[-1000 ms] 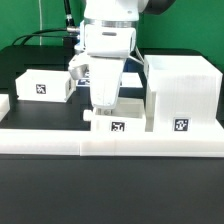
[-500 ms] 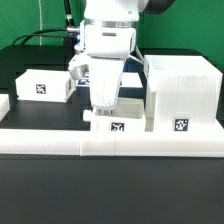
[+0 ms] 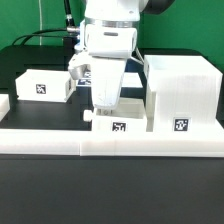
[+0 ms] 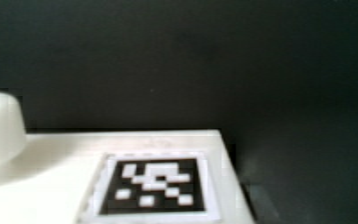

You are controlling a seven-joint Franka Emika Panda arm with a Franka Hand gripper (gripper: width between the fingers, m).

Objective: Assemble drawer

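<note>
A matte white cube-like shell [image 3: 181,92] stands beside a flat tagged box [image 3: 120,124].

Blurred box tag [image 4: 155,185]; indistinct jaws

One large hollow shell [image 3: 182,85]. Two smaller flat boxes: a left box [image 3: 55,78] and a middle box [image 3: 135,122]. Several square tags [image 3: 181,126], at least one on each piece. One long low rail [image 3: 50,141]. One robot arm [image 3: 108,40].
</note>
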